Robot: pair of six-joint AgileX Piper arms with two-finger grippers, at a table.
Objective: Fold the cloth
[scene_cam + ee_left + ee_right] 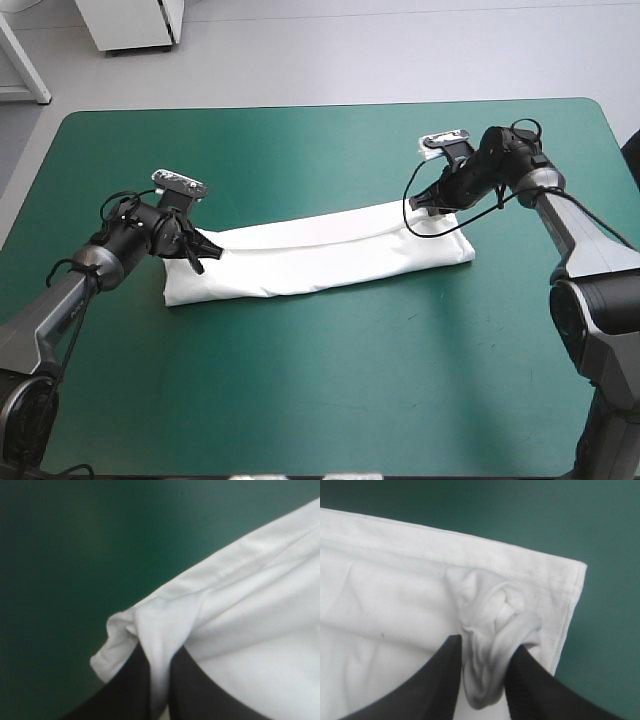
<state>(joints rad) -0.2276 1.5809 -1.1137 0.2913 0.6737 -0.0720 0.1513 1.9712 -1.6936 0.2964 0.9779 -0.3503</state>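
The white T-shirt [320, 252] lies folded into a long narrow band across the middle of the teal-green table. My left gripper [203, 246] is at the band's left end, shut on the T-shirt, with a fold of its far edge [157, 630] pinched between the black fingers. At the band's right end my right gripper [432, 205] is opening on the T-shirt, a bunched wad of cloth [490, 645] still between its fingers near the hemmed corner [572, 580]. Both ends sit low on the table.
Bare teal-green cover [330, 390] surrounds the band on all sides, widest toward the near edge. A white cabinet base [130, 25] stands on the floor beyond the far edge.
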